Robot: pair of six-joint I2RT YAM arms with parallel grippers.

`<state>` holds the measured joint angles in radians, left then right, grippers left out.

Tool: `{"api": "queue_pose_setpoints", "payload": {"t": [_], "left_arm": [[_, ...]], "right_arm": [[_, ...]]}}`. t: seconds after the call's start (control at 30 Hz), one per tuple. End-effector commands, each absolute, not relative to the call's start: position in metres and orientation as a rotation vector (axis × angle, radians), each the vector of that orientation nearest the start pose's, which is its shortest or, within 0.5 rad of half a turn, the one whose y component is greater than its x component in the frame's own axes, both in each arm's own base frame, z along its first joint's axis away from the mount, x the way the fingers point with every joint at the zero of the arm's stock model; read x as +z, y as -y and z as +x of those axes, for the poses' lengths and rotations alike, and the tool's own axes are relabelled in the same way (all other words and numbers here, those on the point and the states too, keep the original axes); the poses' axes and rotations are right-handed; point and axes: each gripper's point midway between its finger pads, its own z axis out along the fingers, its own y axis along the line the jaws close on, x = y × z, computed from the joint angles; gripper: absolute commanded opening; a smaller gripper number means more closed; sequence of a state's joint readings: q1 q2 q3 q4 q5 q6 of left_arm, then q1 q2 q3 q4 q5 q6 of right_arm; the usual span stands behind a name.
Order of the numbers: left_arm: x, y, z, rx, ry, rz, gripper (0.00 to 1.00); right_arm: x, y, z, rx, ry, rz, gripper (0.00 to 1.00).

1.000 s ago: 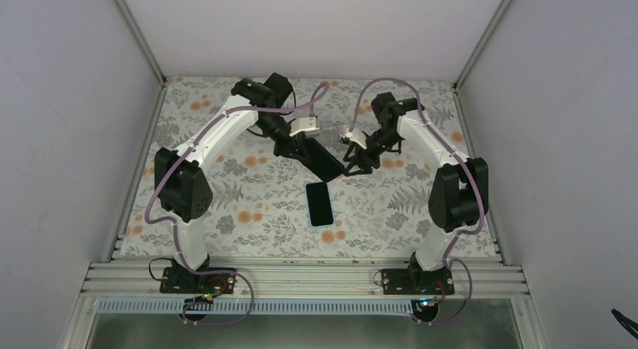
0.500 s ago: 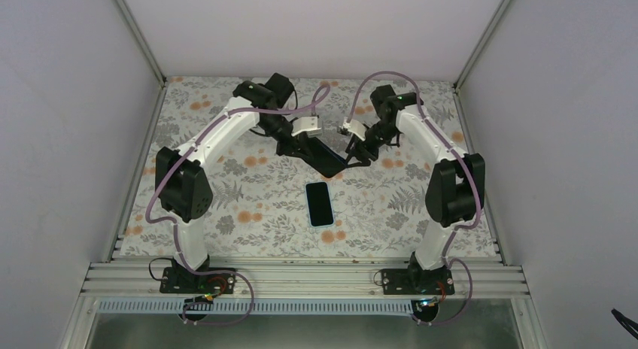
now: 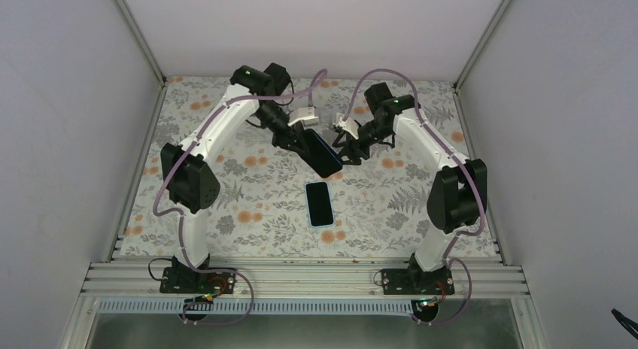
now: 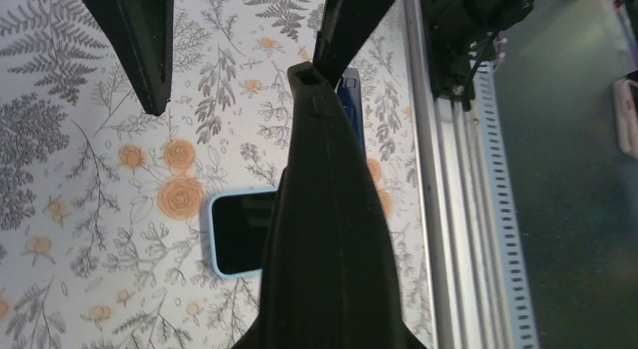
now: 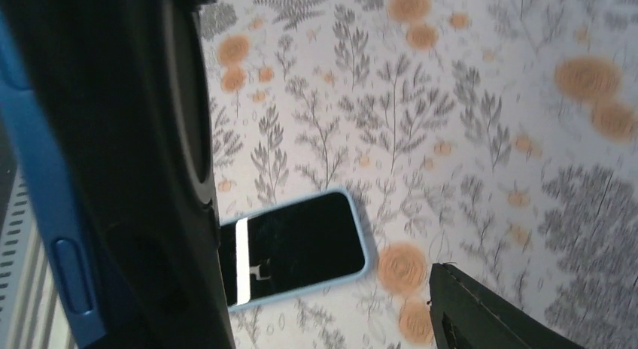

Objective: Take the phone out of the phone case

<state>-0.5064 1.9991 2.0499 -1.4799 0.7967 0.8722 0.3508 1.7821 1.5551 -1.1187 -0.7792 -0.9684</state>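
Grey-white walls [image 3: 68, 138] box in the floral surface [image 3: 226, 213] on the left, right and back, and an aluminium rail [image 3: 301, 277] runs along the near edge, so I've got decent open room out to both sides. Both arms reach in toward the far middle, elbows out, wrists angled down at each other. My left gripper [image 3: 303, 142] is pressed together, pinching the dark blue phone case [image 3: 323, 157] tilted up off the surface. The right gripper [image 3: 346, 149] sits just beside the case, fingers spread, nothing in it. The phone [image 3: 320, 204], with its light-blue rim, lies flat and screen-up just nearer than the case, apart from both grippers.
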Motion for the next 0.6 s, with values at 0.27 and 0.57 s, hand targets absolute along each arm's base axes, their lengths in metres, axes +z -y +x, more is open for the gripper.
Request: {"api": "queue_pose_setpoints", "payload": {"t": [0.27, 0.57], "left_arm": [[0.289, 0.34, 0.321, -1.267, -1.656, 1.597, 0.02], [0.28, 0.359, 0.305, -1.228, -1.658, 1.659, 0.02]], "right_arm": [[0.308, -0.336, 0.217, 1.426, -1.32, -1.719, 0.66], [0.328, -0.357, 0.236, 1.442, -1.375, -1.629, 0.6]]}}
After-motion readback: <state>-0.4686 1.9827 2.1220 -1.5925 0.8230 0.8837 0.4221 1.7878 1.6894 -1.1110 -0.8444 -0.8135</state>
